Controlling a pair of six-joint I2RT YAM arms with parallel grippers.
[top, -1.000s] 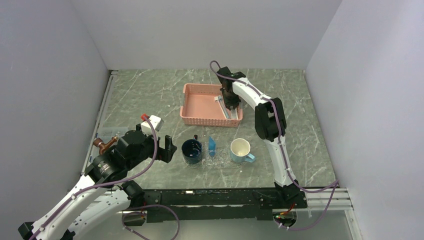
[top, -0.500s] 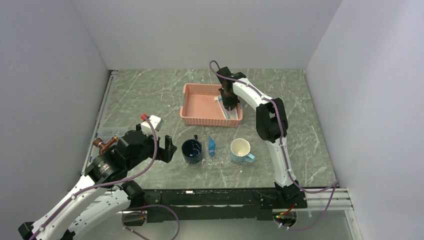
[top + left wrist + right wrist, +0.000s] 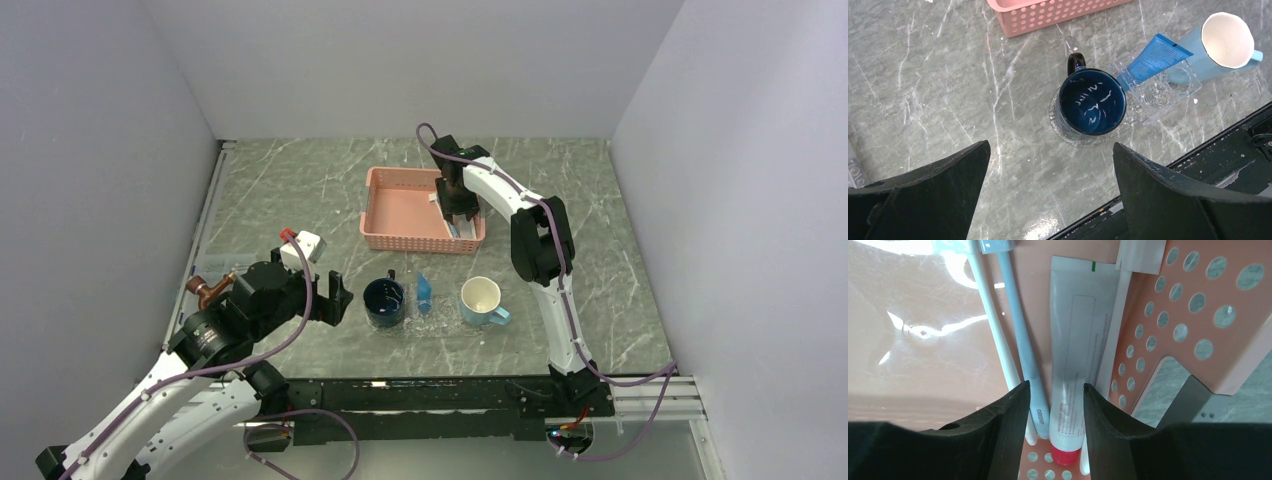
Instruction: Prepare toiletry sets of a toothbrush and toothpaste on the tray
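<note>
My right gripper reaches down into the pink basket. In the right wrist view its jaws stand open astride a pale grey toothpaste tube with a red cap and the handle of a pale blue toothbrush; a white toothbrush lies just left. Both still rest on the basket floor. A blue toothpaste leans up on the clear tray. My left gripper hovers open and empty, left of the tray.
A dark blue mug stands on the tray's left end and a light blue mug on its right end. The basket's perforated wall rises close to my right finger. The black rail runs along the table's near edge.
The right gripper's jaws have spread wider over the tube and toothbrush handle, and the wrist shifted slightly within the basket. The left arm has hardly moved.
</note>
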